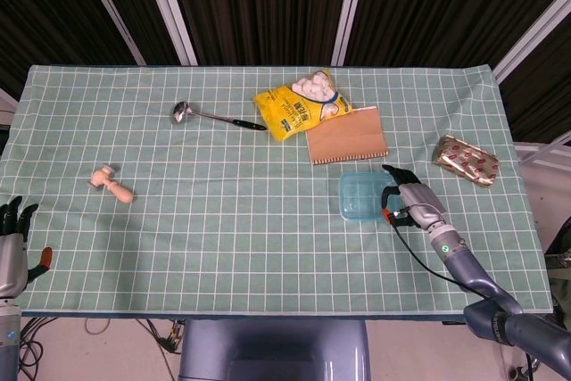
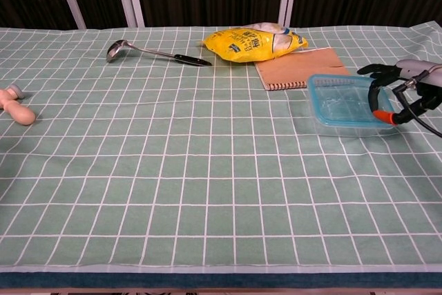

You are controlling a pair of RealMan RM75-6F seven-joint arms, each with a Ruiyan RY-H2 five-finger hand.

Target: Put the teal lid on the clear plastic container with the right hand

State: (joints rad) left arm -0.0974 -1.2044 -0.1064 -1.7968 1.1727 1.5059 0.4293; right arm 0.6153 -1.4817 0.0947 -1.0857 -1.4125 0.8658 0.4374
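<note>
The teal lid (image 1: 364, 194) (image 2: 343, 97) lies on top of the clear plastic container (image 2: 345, 124), right of the table's middle. My right hand (image 1: 411, 200) (image 2: 397, 90) is at the lid's right edge. Its dark fingers (image 2: 373, 70) reach over the far right corner and its orange-tipped thumb (image 2: 385, 117) curls against the near right side, pinching the lid's edge. Off the table's near left corner, my left hand (image 1: 12, 240) hangs with fingers apart and holds nothing; only the head view shows it.
A brown notebook (image 1: 346, 136) and a yellow snack bag (image 1: 298, 106) lie just behind the container. A gold foil pack (image 1: 466, 160) sits to the right, a ladle (image 1: 217, 117) at the back and a toy hammer (image 1: 111, 184) at the left.
</note>
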